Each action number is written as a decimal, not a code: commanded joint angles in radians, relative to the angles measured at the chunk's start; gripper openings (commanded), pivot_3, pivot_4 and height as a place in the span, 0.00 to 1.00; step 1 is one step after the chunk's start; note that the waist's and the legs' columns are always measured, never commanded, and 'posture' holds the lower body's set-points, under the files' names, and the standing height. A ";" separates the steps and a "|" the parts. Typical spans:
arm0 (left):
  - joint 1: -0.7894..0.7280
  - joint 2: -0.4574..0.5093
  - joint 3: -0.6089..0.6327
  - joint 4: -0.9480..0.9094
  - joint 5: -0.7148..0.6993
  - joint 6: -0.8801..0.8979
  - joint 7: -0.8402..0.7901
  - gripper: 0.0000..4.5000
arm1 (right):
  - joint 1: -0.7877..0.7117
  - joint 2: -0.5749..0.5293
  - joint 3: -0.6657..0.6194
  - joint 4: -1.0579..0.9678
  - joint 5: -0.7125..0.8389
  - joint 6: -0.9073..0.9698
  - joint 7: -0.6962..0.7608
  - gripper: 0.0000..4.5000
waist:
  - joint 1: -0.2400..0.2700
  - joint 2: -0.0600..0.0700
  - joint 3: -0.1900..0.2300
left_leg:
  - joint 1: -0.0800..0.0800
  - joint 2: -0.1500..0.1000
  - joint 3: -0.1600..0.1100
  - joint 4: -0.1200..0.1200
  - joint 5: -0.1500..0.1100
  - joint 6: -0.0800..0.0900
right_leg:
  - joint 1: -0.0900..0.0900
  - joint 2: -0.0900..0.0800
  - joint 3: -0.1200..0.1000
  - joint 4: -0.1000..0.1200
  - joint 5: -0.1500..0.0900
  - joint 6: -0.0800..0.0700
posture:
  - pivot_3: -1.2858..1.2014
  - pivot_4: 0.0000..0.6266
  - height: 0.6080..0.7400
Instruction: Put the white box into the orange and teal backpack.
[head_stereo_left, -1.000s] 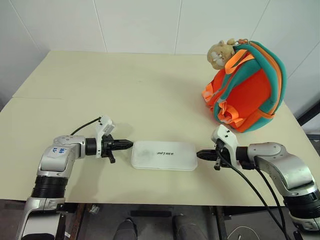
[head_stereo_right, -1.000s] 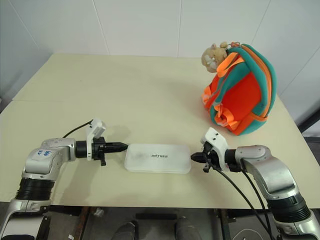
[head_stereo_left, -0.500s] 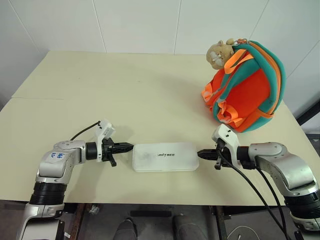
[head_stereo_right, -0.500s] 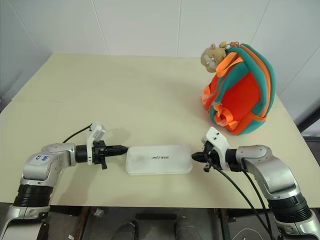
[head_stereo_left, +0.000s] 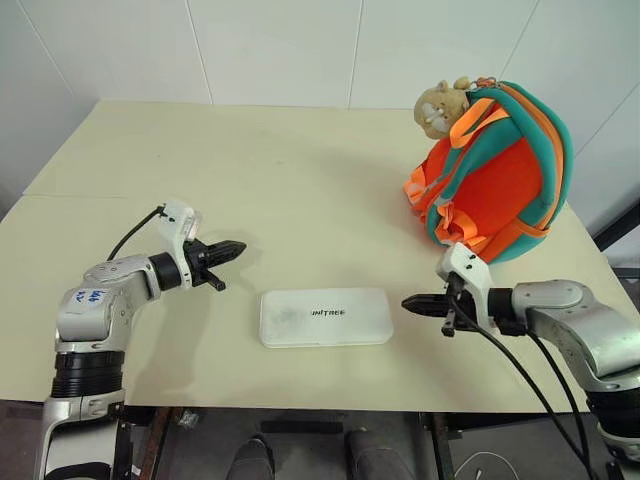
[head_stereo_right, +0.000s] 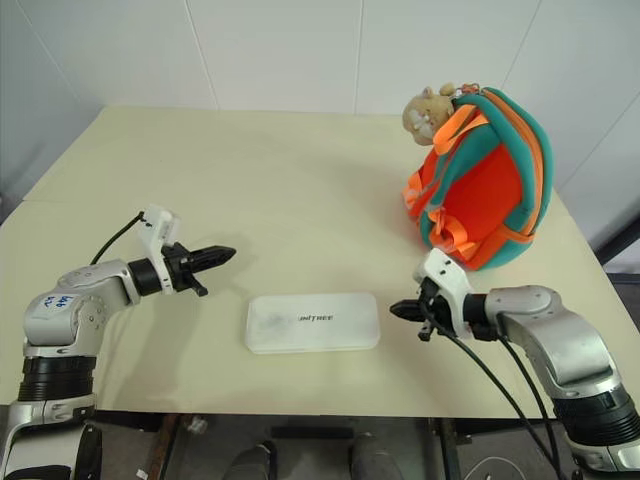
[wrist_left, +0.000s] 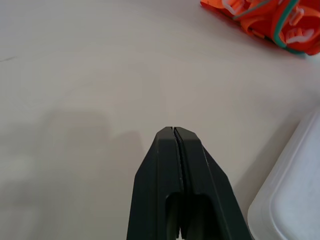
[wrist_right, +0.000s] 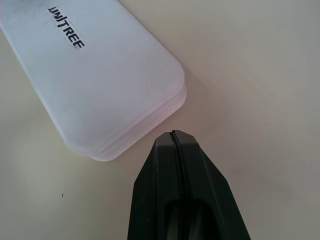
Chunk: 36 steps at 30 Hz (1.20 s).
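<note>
The white box (head_stereo_left: 325, 317) lay flat on the cream desk (head_stereo_left: 280, 190), near the front edge and roughly midway between the two arms, with its long side running left to right and its dark lettering facing up. Neither gripper touched it. The left gripper (head_stereo_left: 236, 246) was raised clear of the desk, above and to the left of the box, with its two black fingers pressed together and empty; its tip pointed to the right and slightly downward. The right gripper (head_stereo_left: 408, 302) sat just beside the right end of the box, separated from it by a narrow strip of bare desk, with its fingers also pressed together and holding nothing; its tip pointed left toward the box. The orange and teal backpack (head_stereo_left: 495, 180) stood upright at the far right of the desk, well apart from the box, with its straps and orange webbing facing the robot. A small beige plush toy (head_stereo_left: 439, 107) was attached at the upper left of the backpack.
</note>
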<state>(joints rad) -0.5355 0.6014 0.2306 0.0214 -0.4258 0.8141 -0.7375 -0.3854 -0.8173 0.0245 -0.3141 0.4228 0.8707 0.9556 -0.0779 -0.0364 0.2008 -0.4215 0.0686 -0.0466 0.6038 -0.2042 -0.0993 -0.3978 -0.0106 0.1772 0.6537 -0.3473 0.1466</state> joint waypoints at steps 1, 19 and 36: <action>-0.003 0.014 0.013 -0.028 -0.028 0.003 0.001 0.00 | 0.006 -0.017 -0.028 -0.039 0.028 -0.014 0.009 0.00 | 0.001 0.000 0.000 | 0.000 0.000 0.000 0.000 0.000 0.000 | 0.000 0.000 0.000 0.000 0.000 0.000 | 0.52 0.24 1.00; 0.006 0.061 0.143 -0.054 -0.248 0.240 0.002 0.26 | 0.039 -0.036 -0.051 -0.088 0.072 -0.002 -0.011 0.34 | -0.001 -0.002 0.001 | 0.000 0.000 0.000 0.000 0.000 0.000 | 0.000 0.000 0.000 0.000 0.000 0.000 | 0.52 0.24 1.00; -0.047 0.083 0.302 0.065 -0.489 0.800 0.212 0.99 | 0.016 0.011 0.035 0.063 -0.095 -0.156 -0.114 1.00 | -0.006 -0.003 0.001 | 0.000 0.000 0.000 0.000 0.000 0.000 | 0.000 0.000 0.000 0.000 0.000 0.000 | 0.52 0.24 1.00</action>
<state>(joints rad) -0.5797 0.6628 0.5181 0.0746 -0.8496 1.5789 -0.5324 -0.3497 -0.8103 0.0690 -0.2518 0.3432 0.7406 0.8550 -0.0840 -0.0391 0.2018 -0.4215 0.0684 -0.0469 0.6037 -0.2045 -0.0996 -0.3979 -0.0109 0.1769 0.6533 -0.3472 0.1467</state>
